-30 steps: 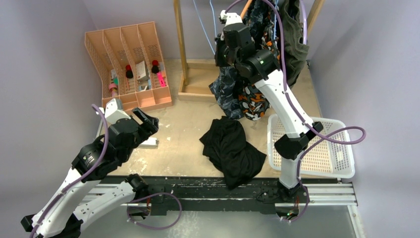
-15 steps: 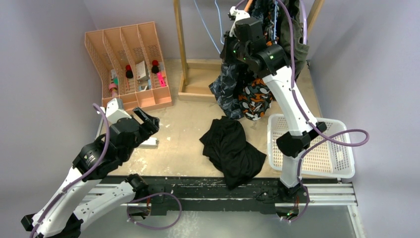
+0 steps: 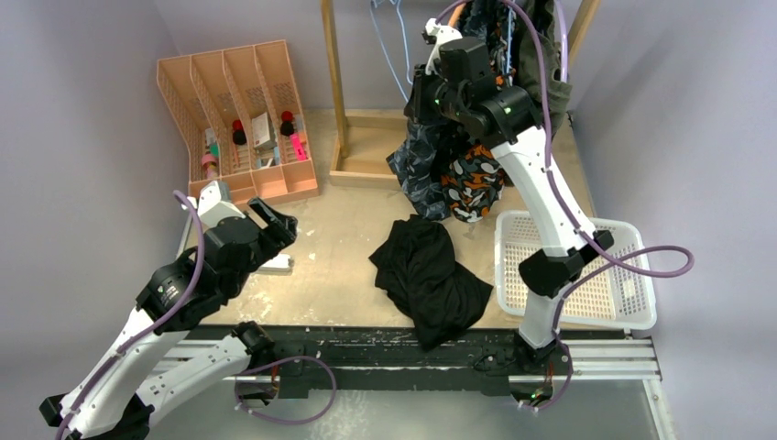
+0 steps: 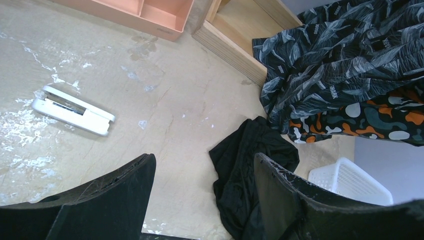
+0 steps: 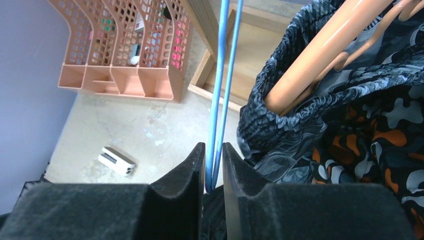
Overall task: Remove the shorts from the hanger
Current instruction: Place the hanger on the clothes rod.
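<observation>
Right pincer [image 5: 213, 150] stays raised, clamping the blue hanger [image 5: 218, 75].

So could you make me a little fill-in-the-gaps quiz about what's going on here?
1. The shorts lying crumpled on the table are plain ___.
2. The right gripper is pinched shut on a thin hanger coloured ___.
3. The left gripper holds nothing, and its jaws are ___.

Missing words: black; blue; open.
</observation>
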{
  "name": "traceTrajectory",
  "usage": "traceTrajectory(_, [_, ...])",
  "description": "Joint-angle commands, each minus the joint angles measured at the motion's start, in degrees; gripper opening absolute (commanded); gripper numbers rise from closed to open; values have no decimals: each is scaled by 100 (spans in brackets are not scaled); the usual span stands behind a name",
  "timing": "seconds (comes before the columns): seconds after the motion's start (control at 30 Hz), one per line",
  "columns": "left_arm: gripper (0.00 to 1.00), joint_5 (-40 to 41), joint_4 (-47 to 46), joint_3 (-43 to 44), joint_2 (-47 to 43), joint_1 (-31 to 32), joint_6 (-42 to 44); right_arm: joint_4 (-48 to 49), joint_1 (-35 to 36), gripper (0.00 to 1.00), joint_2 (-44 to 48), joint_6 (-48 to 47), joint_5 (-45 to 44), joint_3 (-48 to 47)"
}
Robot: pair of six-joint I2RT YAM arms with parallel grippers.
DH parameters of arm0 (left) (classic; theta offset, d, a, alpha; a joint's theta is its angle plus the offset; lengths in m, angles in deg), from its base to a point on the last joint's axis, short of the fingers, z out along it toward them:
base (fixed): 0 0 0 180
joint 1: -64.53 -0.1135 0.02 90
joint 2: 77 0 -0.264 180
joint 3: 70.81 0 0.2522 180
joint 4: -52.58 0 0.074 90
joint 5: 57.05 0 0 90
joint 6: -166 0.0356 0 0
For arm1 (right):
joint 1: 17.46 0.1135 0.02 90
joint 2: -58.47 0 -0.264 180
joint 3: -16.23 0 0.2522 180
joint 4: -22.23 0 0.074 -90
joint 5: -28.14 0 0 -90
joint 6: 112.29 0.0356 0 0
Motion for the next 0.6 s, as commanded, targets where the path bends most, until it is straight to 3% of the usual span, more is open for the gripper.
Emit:
traceTrajectory(0.0, [71,-46,-252,-77,11,-5,-65,481,-23,24,534,-35,398,223])
traceTrajectory(0.17, [71,-163,-275,-145,-5,-9,-150,1094,-15,34,936,46,839,824])
traceTrajectory(0.57, [72,-61,-218,-408,-28,-6,231,2757,-16,40,2909,551,1918,3617])
